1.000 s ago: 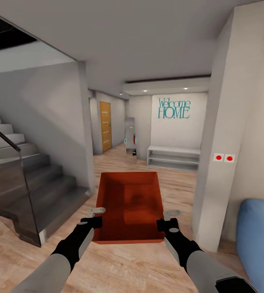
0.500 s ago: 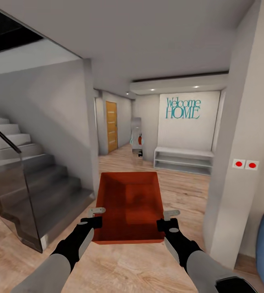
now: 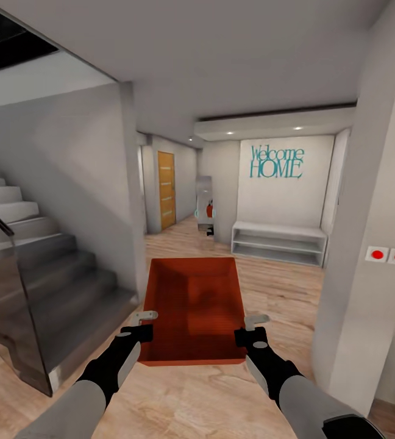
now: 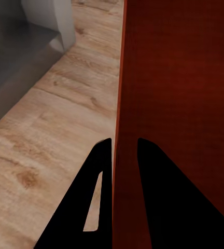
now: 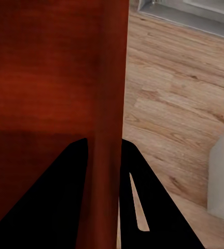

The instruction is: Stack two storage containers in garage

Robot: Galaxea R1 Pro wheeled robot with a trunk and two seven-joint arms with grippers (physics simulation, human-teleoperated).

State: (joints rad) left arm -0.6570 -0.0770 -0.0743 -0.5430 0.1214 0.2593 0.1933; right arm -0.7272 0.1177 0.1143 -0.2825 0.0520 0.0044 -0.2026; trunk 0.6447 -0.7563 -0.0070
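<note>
One storage container in hand, carried open side up over the light wood floor, both arms out front. Robot faces a hallway: staircase with a glass panel on the left, white pillar close on the right with two red buttons, and far ahead an orange door, a low white bench and a "Welcome HOME" sign.

Left gripper is pinched on the container's left wall; in the left wrist view its fingers straddle the rim. Right gripper is clamped the same way on the right wall, fingers on either side of it.

Risks, biggest first: the gap between stairs and pillar looks tight, so a wide swing of the base could clip the pillar or the glass and knock the bin. Thin-wall pinch grips near the near corners leave the far end unsupported; a jolt could tilt it down or slip it out. Uneven arm motion could twist the walls. Garage not reached yet.
</note>
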